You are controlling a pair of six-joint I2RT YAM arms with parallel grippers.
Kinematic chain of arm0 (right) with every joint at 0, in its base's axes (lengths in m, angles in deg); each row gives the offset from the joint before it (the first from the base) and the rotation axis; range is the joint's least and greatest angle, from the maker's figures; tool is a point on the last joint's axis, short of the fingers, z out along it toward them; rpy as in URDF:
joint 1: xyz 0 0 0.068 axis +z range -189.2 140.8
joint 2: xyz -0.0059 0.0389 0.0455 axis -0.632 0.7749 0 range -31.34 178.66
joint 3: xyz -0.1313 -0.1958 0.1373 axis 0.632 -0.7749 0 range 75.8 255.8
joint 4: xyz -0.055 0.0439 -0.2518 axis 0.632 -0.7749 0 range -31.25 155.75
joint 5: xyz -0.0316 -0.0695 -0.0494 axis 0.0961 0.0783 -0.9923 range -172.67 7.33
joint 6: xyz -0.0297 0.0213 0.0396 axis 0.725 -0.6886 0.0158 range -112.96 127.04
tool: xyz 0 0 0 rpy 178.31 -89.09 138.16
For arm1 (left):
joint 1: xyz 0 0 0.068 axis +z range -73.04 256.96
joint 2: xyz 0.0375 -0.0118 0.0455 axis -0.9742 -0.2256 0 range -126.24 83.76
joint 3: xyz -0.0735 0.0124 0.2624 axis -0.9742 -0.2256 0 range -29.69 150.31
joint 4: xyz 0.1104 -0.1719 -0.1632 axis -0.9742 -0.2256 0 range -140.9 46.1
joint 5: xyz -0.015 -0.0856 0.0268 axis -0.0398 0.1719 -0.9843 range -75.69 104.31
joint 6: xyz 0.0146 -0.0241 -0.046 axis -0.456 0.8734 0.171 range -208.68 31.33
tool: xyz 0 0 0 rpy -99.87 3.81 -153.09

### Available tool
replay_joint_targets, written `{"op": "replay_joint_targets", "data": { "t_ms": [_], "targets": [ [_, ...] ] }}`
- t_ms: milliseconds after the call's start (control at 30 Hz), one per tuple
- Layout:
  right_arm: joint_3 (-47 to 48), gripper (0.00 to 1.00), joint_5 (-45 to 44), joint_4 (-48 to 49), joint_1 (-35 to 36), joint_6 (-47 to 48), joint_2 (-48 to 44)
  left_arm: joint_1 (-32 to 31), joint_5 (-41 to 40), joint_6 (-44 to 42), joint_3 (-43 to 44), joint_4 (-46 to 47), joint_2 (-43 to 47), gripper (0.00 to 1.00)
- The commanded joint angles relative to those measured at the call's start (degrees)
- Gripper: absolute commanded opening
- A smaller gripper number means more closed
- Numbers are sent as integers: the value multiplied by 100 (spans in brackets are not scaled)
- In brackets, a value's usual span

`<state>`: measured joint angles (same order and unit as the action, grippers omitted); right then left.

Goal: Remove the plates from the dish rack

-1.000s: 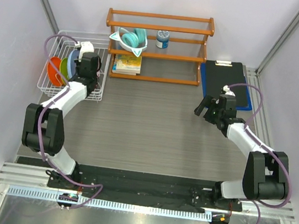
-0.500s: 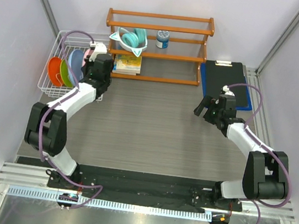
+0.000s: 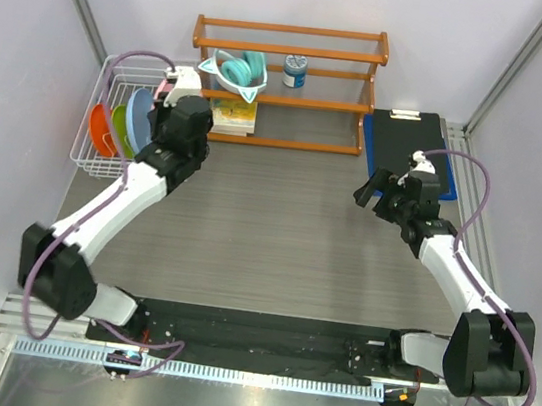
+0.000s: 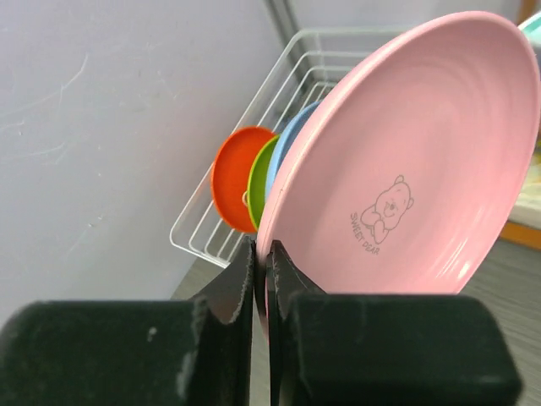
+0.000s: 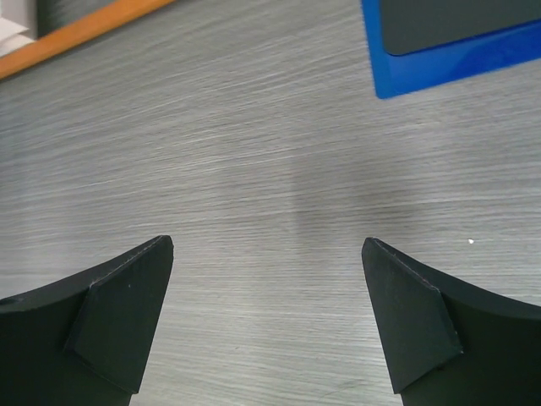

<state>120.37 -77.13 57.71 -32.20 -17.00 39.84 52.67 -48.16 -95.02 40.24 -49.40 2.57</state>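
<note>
Left wrist view: we see our left pincer (image 4: 262,254) clamped on the rim of the pink plate (image 4: 406,169), at ten o'clock above the table (image 3: 277,234) by the dish rack (image 3: 95,160); our right pincer (image 5: 266,279) gapes empty at three o'clock.

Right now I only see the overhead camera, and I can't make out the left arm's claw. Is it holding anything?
Observer: Yes. Its wrist camera shows the left gripper shut on the rim of the pink plate.
Visitor: Is that plate plain?
Observer: No, it carries a small bear drawing with tiny lettering.
Visitor: And the other arm?
Observer: The right gripper is open, with only bare table between its fingers.
</note>
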Motion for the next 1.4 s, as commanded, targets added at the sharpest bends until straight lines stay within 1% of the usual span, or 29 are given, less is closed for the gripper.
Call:
{"op": "replay_joint_targets", "data": {
  "t_ms": [0,67,100,167,200,267,300,333,400,433,500,533,600,733,900,1067,1100,1167,1200,1267,1300,1367],
  "targets": [
    [51,100,447,30,3,-110,-288,-154,446,870,258,-714,893,0],
    [-1,100,631,73,29,-189,-332,-190,648,1152,284,-1206,1166,0],
    [-19,100,780,117,38,-233,-385,-190,962,1441,284,-1347,1245,0],
    [-19,100,895,135,90,-321,-438,-199,1385,1715,232,-1698,1385,0],
    [-19,100,1070,214,125,-348,-516,-199,1840,1986,205,-1787,1421,0],
    [-37,100,1220,319,283,-453,-613,-207,2317,2242,13,-1832,1483,0],
    [-54,100,1308,494,353,-497,-701,-242,2772,2348,-49,-1832,1500,0],
    [-54,100,1309,557,424,-532,-736,-251,3002,2584,-137,-1797,1509,0],
    [-37,100,1283,740,704,-576,-746,-269,3468,2796,-418,-1570,1518,0],
    [-11,100,1300,777,819,-585,-685,-269,3932,3041,-506,-1490,1492,0],
    [60,100,1283,951,1152,-620,-588,-312,4234,3235,-664,-1341,1352,0],
    [86,100,1248,1014,1241,-629,-483,-321,4514,3306,-709,-1288,1316,0],
    [60,100,1178,1189,1495,-751,-386,-383,4674,3508,-779,-1156,1220,0],
    [-45,99,1160,1576,1689,-901,-175,-409,5280,3816,-1007,-805,1176,0],
    [-11,97,1195,1744,1813,-954,133,-462,5676,4053,-1245,-602,1070,0],
    [25,94,1291,1919,1866,-1024,467,-506,6124,4326,-1623,-58,1096,0],
    [16,88,1318,2024,1866,-1042,572,-524,6220,4379,-1649,-31,1070,0],
    [16,85,1335,2121,1883,-1095,651,-576,6230,4388,-1720,4,1035,0],
    [7,79,1388,2165,1892,-1112,730,-585,6396,4379,-1737,22,1035,0],
    [25,69,1388,2192,1892,-1139,801,-629,6389,4388,-1842,66,1070,0],
    [25,45,1380,2183,1901,-1139,836,-638,6362,4405,-1869,84,1087,0],
    [94,16,1187,1860,1901,-1078,854,-638,6301,4388,-1931,84,1149,0]
  ]
}}
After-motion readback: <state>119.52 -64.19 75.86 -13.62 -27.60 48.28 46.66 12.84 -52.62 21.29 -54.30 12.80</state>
